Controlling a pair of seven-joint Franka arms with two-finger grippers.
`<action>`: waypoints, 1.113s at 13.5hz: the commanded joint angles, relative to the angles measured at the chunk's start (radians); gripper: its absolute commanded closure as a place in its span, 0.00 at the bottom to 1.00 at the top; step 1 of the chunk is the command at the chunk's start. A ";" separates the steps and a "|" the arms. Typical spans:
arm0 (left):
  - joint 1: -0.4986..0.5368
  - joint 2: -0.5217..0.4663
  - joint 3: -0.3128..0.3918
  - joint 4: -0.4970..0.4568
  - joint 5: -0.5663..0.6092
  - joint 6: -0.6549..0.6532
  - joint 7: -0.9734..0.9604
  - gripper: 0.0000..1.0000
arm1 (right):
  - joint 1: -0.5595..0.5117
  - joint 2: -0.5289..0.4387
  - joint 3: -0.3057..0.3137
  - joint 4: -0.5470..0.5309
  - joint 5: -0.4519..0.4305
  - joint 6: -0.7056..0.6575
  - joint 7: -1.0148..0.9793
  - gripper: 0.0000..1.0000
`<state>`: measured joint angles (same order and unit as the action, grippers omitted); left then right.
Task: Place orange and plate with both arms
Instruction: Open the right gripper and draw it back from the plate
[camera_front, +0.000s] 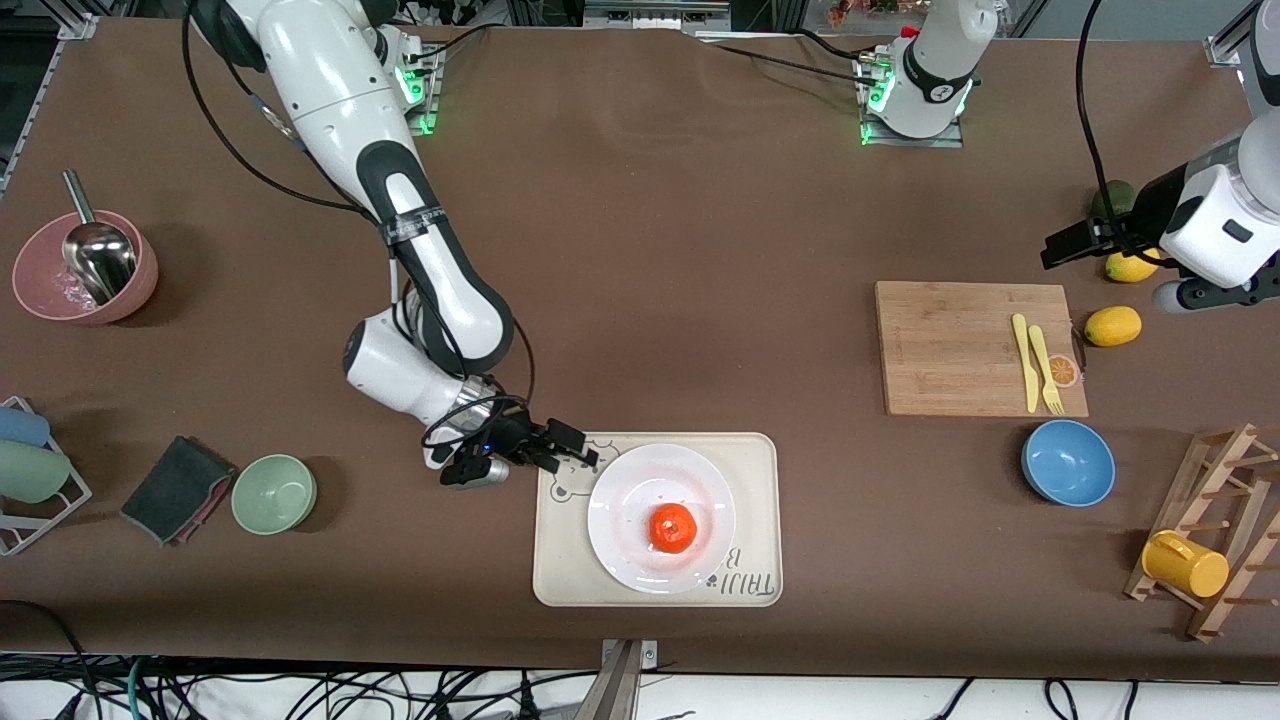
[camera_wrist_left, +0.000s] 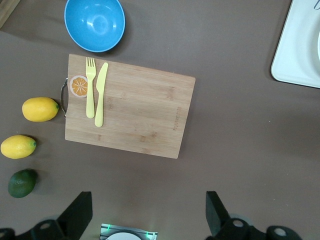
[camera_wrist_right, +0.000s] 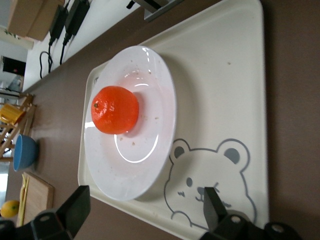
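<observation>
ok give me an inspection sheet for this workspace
surface: brown table, no spills seen
job's things: orange on the plate; plate on the bear tray
clutter: cutting board with fork and knife, lemons, lime, bowls, mug rack
grippers: right gripper open, over the tray's corner; left gripper open, raised, arm waits
cables: black cables along both arms and below the table edge
surroundings: cardboard box and power adapters beyond the table

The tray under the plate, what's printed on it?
A grey bear outline on the cream tray, clearest in the right wrist view.
</observation>
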<state>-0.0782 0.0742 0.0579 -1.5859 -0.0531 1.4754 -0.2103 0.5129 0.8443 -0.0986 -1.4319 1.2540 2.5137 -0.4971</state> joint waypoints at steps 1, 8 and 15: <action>0.008 0.015 0.002 0.033 -0.027 -0.024 0.015 0.00 | 0.003 -0.080 -0.070 -0.084 -0.112 -0.144 0.006 0.00; 0.006 0.015 0.002 0.033 -0.027 -0.024 0.015 0.00 | 0.010 -0.229 -0.269 -0.073 -0.649 -0.685 0.126 0.00; 0.006 0.015 0.002 0.032 -0.027 -0.024 0.015 0.00 | 0.016 -0.323 -0.319 -0.004 -0.977 -1.033 0.225 0.00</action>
<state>-0.0782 0.0746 0.0579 -1.5852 -0.0531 1.4754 -0.2103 0.5134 0.5527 -0.4100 -1.4558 0.3471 1.5541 -0.3249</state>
